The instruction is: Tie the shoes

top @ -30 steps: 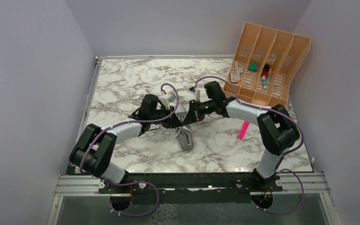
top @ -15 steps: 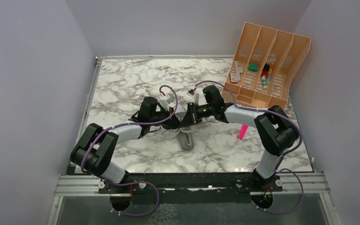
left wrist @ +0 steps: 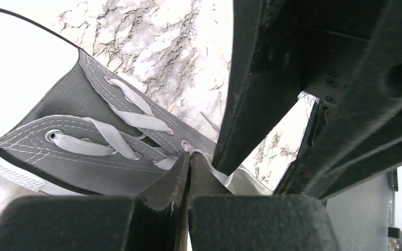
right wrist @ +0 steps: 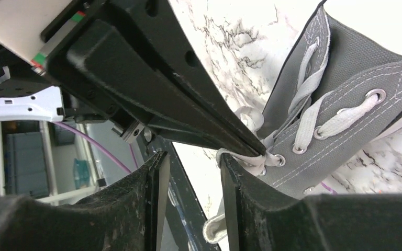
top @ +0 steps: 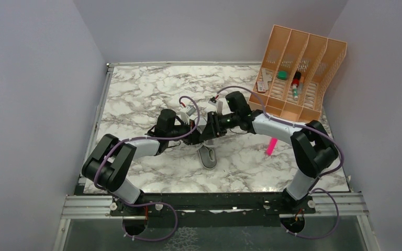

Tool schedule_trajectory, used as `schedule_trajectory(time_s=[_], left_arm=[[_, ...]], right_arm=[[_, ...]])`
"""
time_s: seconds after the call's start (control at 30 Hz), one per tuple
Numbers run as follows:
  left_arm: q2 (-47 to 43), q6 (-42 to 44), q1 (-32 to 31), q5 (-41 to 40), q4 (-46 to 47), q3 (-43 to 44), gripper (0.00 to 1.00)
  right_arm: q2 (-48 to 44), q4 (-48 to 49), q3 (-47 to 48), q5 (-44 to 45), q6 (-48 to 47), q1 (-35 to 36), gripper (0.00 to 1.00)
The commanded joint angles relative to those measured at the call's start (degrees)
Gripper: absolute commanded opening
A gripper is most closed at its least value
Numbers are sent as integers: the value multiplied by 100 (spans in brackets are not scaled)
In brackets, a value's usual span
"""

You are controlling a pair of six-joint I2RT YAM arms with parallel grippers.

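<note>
Tying step: grippers are crowding the white laces (left wrist: 136,119) at the top eyelets.
Grey sneaker (top: 208,157): lying at frame centre, top view.
Left gripper (left wrist: 189,172): clamping one of them.
Right gripper (right wrist: 192,167): partly open alongside.
Next move: likely calling for a second grasp.

The small grey canvas sneaker (top: 208,156) stands on its sole near the middle of the marble table (top: 136,89). Its white laces (left wrist: 136,121) criss-cross through metal eyelets (right wrist: 376,95), the ends untied.

Robot lab test cell, shown by plain grey walls (top: 36,78), marble-patterned surface (top: 136,89), aluminium mounting rail (top: 84,205), purple cabling (top: 159,238)
</note>
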Motion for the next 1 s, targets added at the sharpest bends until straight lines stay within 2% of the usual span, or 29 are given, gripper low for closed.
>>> schedule_trajectory(time_s=[0.0,0.47,0.53,0.63,0.83,0.97], left_arm=[[170,106,-73,360,170,43,0],[227,118,-71,350,167,18,0],[216,113,-73,350,164,20,0],[191,122,-73,341,164,14,0],[168,80,-68,346,166,26,0],[121,44,-64,334,163,42,0]], right_arm=[[-372,-801,390,259,-387,64,48],[-702,-2117,612,848,-834,-55,52],[-733,-2071,516,841,-713,-236,48],[-656,-1831,329,717,-612,-452,38],[111,-1873,584,473,-1073,-473,18],[295,-1768,646,337,-1137,-471,18]])
